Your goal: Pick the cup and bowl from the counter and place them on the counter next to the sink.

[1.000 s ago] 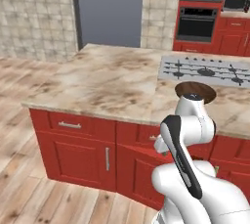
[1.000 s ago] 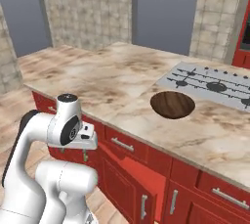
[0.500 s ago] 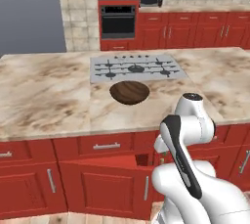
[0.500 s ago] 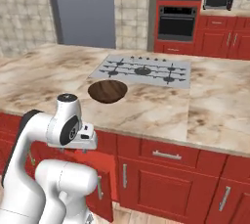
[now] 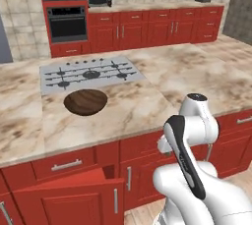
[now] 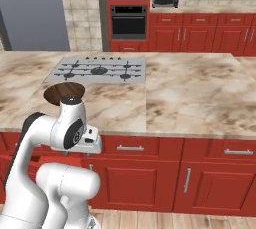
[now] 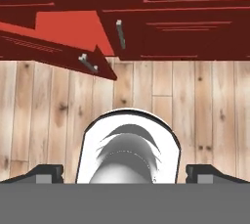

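Resting untouched on the counter point(image 5: 147, 106) beside the cooktop point(image 5: 91, 74), the bowl point(image 5: 85, 101) awaited pickup; the claw point(image 7: 124, 173) hung open and empty, so nothing looked placed.

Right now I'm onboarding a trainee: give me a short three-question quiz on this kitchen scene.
1. True or false: the bowl sits on the cooktop.
2. What hangs ajar below the counter? A) cabinet door B) oven C) tap
3. Fill in: the pincer has its jaws ____, holding nothing.

Key: 1 false, it lies on the counter just in front of the cooktop; 2 A, the cabinet door; 3 open.
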